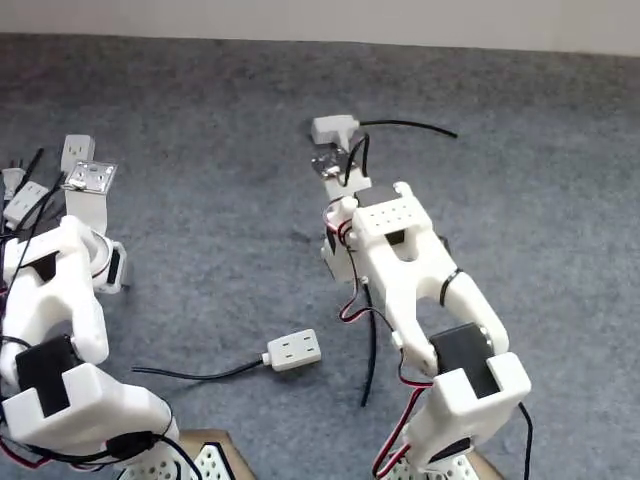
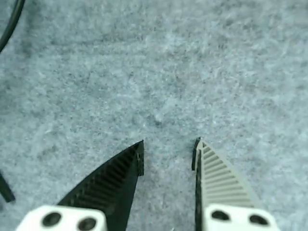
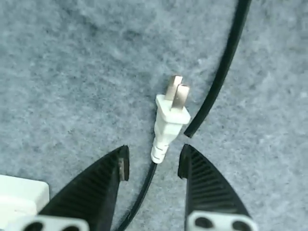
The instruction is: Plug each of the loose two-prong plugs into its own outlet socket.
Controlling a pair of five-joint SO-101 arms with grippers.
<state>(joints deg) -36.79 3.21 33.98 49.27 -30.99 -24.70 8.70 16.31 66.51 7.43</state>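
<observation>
A white two-prong plug [image 3: 169, 118] lies flat on the grey carpet with its metal prongs [image 3: 177, 91] pointing away from my right gripper [image 3: 153, 156]. That gripper is open, and its black fingers stand on either side of the plug's cord end without touching it. In the high view my right gripper [image 1: 338, 170] sits just short of a white outlet socket [image 1: 335, 128] at the back. A second white outlet socket [image 1: 295, 350] lies at the front centre on a black cord. My left gripper [image 2: 168, 144] hangs open over bare carpet at the left [image 1: 85, 185].
A loose black cable [image 3: 221, 72] ends right beside the plug. More white plug and socket pieces [image 1: 25, 195] with black cords lie at the far left edge. A black cord [image 1: 410, 125] runs right from the back socket.
</observation>
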